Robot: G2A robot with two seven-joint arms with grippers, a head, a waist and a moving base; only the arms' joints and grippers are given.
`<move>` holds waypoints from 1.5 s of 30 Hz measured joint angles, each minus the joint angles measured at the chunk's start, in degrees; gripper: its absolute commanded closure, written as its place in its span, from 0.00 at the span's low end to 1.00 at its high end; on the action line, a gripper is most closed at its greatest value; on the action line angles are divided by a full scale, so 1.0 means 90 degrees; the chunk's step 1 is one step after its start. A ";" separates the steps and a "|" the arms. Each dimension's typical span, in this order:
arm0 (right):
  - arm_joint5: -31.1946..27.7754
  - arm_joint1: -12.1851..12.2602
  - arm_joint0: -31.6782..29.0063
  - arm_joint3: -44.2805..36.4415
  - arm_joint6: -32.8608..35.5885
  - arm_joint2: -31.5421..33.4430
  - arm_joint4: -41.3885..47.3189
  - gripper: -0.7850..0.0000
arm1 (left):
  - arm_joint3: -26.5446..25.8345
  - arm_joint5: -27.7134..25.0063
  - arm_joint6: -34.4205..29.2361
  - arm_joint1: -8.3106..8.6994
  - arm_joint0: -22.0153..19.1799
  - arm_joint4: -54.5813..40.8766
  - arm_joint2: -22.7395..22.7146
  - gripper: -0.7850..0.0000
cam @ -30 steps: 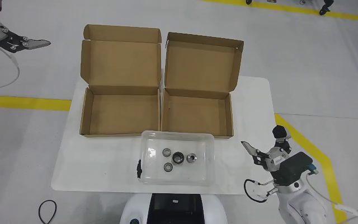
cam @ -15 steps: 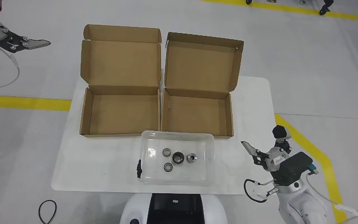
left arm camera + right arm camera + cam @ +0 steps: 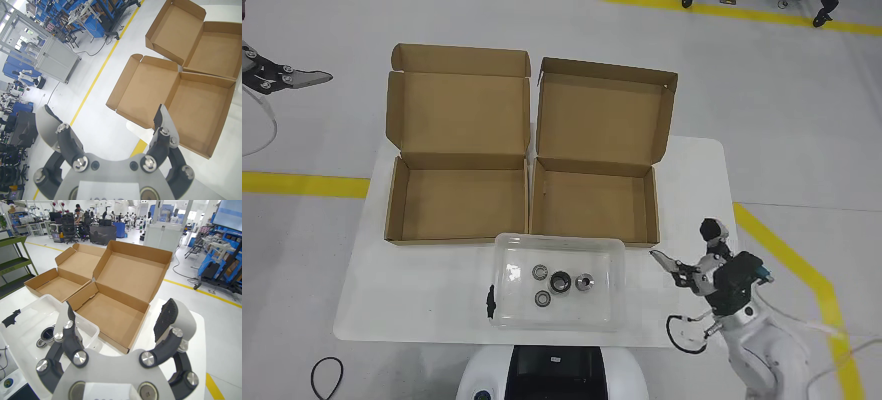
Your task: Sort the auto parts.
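Right gripper (image 3: 119, 303), right of the clear tray (image 3: 607, 305), and left gripper (image 3: 103, 106), far left beyond the table (image 3: 692, 180), stood released and empty; auto parts (image 3: 560, 282) lay clustered in that tray; crowding could cause a double pick.

clear bin (image 3: 560, 238): open top, walls around parts (image 3: 560, 283) | box lids (image 3: 458, 110) raised behind

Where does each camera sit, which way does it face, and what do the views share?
Top view: above the arms, looking down at the table, two open boxes and the tray of parts; the right gripper shows near the table's right edge.
Left wrist view: above the floor off the table's left side, facing the boxes; the left gripper shows, open.
Right wrist view: low over the table, facing boxes and tray; the right gripper shows, open.
Shared: all three show both boxes.
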 measured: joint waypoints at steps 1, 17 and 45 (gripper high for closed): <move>-0.0178 0.0013 0.0128 0.0087 0.0161 -0.0088 -0.0028 0.00 | 0.0000 0.0000 0.0000 0.0000 0.0000 0.0000 0.0000 0.00; -0.2210 0.0122 0.1941 0.1123 0.2273 -0.1755 0.0148 0.00 | 0.0000 0.0000 0.0000 0.0000 0.0000 0.0000 0.0000 0.00; -0.2524 0.0160 0.2448 0.1311 0.2569 -0.2265 0.0009 0.00 | 0.0000 0.0000 0.0000 0.0000 0.0000 0.0000 0.0000 0.00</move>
